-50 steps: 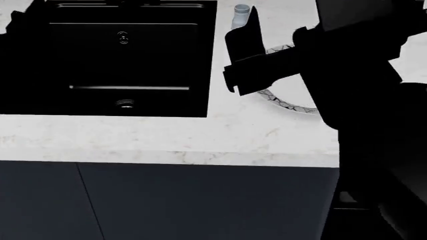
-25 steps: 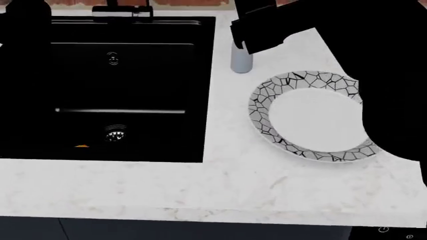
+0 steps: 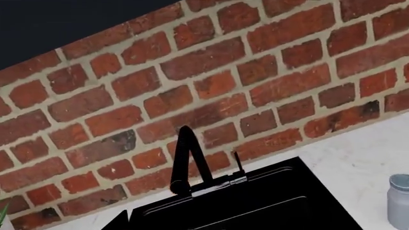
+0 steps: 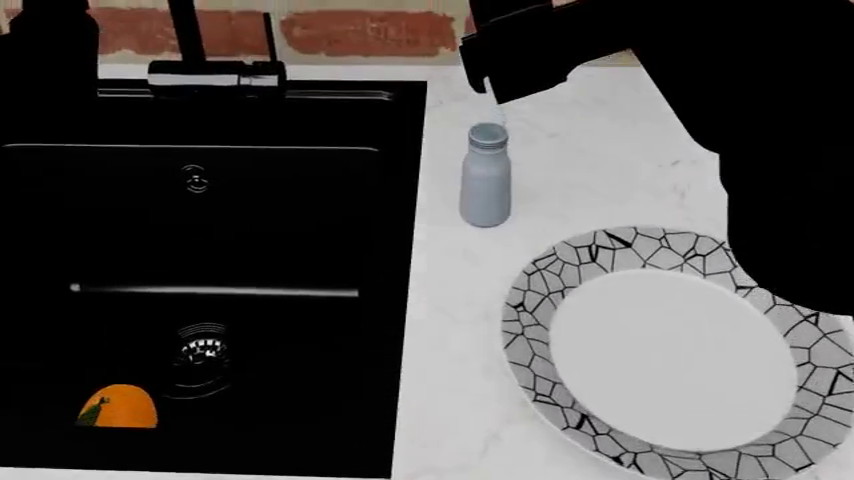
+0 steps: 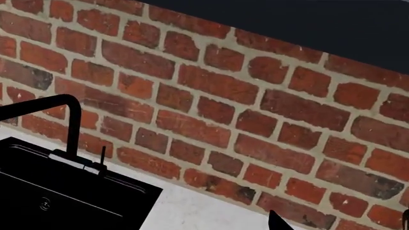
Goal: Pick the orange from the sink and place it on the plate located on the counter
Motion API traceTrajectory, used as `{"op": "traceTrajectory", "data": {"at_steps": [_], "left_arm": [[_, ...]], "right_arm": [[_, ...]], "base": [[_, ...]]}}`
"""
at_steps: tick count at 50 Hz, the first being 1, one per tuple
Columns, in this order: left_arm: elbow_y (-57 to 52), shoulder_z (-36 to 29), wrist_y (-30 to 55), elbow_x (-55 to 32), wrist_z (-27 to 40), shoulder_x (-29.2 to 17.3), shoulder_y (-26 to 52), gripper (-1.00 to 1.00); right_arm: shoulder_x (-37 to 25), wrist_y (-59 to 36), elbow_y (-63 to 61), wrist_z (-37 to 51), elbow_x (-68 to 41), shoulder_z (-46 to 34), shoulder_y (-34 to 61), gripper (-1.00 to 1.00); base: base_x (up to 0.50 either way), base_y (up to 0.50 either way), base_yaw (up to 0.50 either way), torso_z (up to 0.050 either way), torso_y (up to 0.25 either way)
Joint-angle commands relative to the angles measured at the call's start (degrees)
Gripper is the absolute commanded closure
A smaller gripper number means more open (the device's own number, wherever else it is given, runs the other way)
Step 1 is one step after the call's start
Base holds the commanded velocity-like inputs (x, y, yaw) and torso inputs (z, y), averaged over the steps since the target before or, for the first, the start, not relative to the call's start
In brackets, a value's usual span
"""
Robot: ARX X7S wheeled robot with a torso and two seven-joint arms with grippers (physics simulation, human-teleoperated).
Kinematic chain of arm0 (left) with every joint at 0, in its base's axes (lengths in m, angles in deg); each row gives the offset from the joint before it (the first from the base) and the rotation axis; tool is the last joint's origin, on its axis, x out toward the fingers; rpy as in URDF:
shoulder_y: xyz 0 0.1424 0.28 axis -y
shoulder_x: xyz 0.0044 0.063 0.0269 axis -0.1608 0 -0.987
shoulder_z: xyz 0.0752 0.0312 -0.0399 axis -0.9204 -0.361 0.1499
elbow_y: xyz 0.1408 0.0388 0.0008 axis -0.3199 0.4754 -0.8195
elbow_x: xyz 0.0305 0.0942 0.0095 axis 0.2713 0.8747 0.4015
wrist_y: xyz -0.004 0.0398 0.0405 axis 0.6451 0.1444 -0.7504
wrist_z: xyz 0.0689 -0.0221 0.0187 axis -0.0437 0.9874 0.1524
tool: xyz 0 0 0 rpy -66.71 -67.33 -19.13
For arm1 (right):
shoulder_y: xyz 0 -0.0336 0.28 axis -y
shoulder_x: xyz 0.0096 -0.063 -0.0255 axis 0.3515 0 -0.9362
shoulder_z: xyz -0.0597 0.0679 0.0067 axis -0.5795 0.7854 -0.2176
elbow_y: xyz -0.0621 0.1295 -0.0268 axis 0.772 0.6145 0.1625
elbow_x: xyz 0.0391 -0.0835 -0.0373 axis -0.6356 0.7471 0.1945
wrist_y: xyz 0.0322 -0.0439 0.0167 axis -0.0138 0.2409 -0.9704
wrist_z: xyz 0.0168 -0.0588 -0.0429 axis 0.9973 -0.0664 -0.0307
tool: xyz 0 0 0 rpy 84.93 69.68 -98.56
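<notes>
I see the orange (image 4: pixel 118 408) lying on the floor of the sink (image 4: pixel 307 390), in the near left corner, just beside the round metal drain (image 4: pixel 203 349); it is bright, with a small dark green leaf on its left side. The sink is a big black rectangular basin with a thin silver bar (image 4: pixel 214 291) running across it. The plate (image 4: pixel 681 354) sits flat on the white marble counter (image 4: pixel 454 330), right of the sink and well apart from the orange, its white centre bare, its grey rim lined with black cracked mosaic.
</notes>
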Motion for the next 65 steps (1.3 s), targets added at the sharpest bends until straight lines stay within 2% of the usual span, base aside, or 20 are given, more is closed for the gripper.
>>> {"op": "traceTrajectory", "data": {"at_steps": [1,10,19,37,38,39,42,47,65], "left_arm": [[0.9,0.4,-6.2,-0.1,2.0,0.4,-6.6,-1.00],[0.7,0.4,-5.8,-1.4,4.3,0.3,-6.8,-1.00],[1.0,2.9,-2.6,-6.4,9.7,1.0,-6.7,-1.00],[1.0,2.9,-2.6,-6.4,9.7,1.0,-6.7,-1.00],[-0.2,4.4,-0.2,-2.3,6.7,2.6,-7.3,-1.00],[-0.2,4.7,-0.5,-4.1,7.7,2.3,-7.3,-1.00],[0.3,4.6,-1.3,-6.7,8.9,1.7,-7.4,-1.00],[0.6,2.9,-1.9,-7.7,10.5,0.9,-7.1,-1.00],[1.7,0.0,-4.8,-8.4,11.1,-0.4,-6.3,-1.00]], "right_arm": [[0.1,1.4,-1.6,1.6,-0.5,-0.4,-2.8,-1.00],[-0.2,1.7,-1.2,2.0,-1.3,-0.9,-2.8,-1.00],[-0.5,2.3,-0.8,2.6,-2.2,-1.5,-2.3,-1.00],[-0.5,2.3,-0.8,2.6,-2.2,-1.5,-2.3,-1.00],[4.0,-2.8,-3.9,-10.0,16.3,2.2,-3.7,-1.00],[3.2,-2.7,-3.5,-5.6,8.6,2.3,-3.3,-1.00],[2.5,-2.3,-3.1,-2.7,5.0,2.0,-2.9,-1.00],[1.8,-1.6,-2.6,-1.3,3.1,1.6,-2.7,-1.00],[0.5,0.1,-1.7,0.9,-0.1,0.1,-2.4,-1.00]], "base": [[0.40,0.00,0.00,0.000,0.000],[0.39,0.00,0.00,0.000,0.001],[0.01,0.00,0.00,0.000,0.001],[0.00,0.00,0.00,0.000,0.000],[0.00,0.00,0.00,0.000,0.000],[0.00,0.00,0.00,0.000,0.000],[0.00,0.00,0.00,0.000,0.000],[0.00,0.00,0.00,0.000,-0.036],[0.00,0.00,0.00,0.000,-0.249]]}}
